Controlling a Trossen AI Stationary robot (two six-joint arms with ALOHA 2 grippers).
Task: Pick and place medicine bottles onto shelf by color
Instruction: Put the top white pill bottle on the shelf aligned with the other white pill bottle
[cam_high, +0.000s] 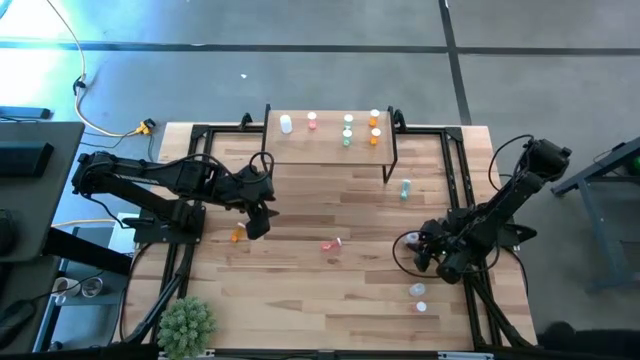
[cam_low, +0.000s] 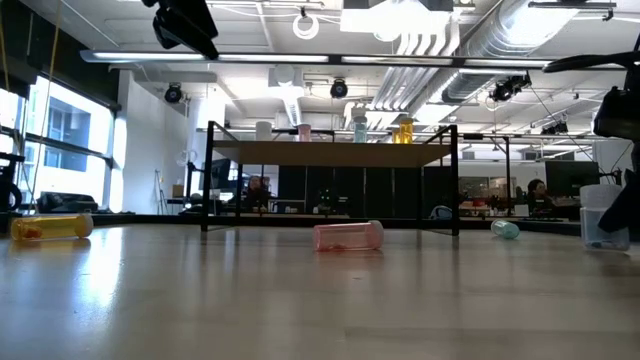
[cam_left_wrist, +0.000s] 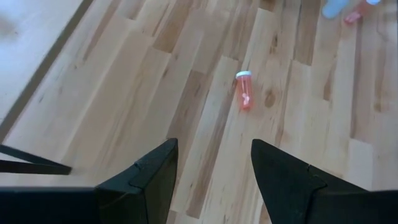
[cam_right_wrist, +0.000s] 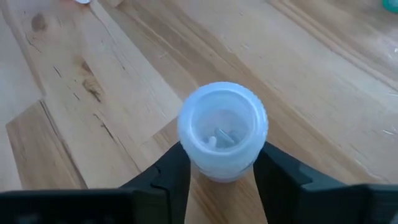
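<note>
Wooden table (cam_high: 300, 300): seemingly six medicine bottles (cam_high: 347, 131) on shelf (cam_high: 330, 150), five below.

Between my left end effector (cam_high: 262, 213) and my right end effector (cam_high: 412, 243) the counter (cam_high: 300, 300) lies mostly bare, with only a pink bottle (cam_high: 331, 243) lying on its side in the middle of that lane. An orange bottle (cam_high: 238, 234) lies just beside my left end effector. The shelf (cam_high: 330, 140) blocks the far edge, its black legs (cam_high: 390, 160) standing down to the counter and bottles lined along its top. A green bottle (cam_high: 405, 188) lies near the shelf's right leg. Two pale bottles (cam_high: 418, 297) sit toward the near right edge, and the spiky plant (cam_high: 186, 322) fills the near left corner.
</note>
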